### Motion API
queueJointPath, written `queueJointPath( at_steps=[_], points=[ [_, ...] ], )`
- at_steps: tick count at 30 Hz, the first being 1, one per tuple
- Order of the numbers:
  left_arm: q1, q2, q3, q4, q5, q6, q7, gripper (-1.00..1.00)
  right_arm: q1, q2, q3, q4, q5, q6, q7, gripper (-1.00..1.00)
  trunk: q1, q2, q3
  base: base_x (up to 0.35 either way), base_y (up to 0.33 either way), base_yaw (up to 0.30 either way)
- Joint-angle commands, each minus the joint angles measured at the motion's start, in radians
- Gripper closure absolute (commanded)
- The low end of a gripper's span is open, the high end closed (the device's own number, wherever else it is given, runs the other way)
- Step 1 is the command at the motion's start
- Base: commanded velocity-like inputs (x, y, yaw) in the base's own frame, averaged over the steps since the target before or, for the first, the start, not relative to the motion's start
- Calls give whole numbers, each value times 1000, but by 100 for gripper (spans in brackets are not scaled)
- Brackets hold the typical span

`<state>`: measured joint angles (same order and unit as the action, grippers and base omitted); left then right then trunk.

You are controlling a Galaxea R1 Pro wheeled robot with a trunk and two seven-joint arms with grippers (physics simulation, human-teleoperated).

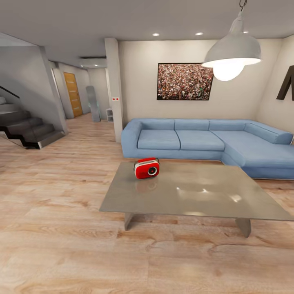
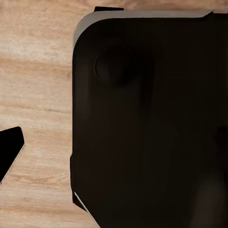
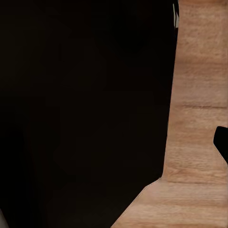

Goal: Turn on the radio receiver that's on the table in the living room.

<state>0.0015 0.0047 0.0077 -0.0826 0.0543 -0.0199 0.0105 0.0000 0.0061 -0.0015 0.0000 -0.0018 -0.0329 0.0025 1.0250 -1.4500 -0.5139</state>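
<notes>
The small rounded red radio receiver [image 1: 147,168] with a white band and round black dial stands upright on the far left part of the large low glossy grey-brown coffee table [image 1: 212,196], well apart from its near edge. Behind the table runs a blue sectional sofa [image 1: 204,141] on light wood plank floor [image 1: 61,228]. The wrist views show dark robot body over floor; whether either tool is wide or narrow cannot be told.

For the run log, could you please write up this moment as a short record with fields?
room: living room, wood plank floor
table: low, glossy grey-brown top, in front of the blue sofa
radio receiver: red, upright near the table's far left corner
lamp: lit pendant above the table
grippers: state cannot be told
</notes>
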Motion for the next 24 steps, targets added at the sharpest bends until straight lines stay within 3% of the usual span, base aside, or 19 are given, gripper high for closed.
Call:
queueJointPath(
  at_steps=[1,24],
  points=[
    [0,0,0,0,2,0,0,-100,0,0,0,0,0,0,0,-100,0,0,0,323,86,0],
    [0,0,0,1,7,0,-1,-100,0,0,0,0,-2,1,1,-100,0,0,0,323,87,0]
  ],
)
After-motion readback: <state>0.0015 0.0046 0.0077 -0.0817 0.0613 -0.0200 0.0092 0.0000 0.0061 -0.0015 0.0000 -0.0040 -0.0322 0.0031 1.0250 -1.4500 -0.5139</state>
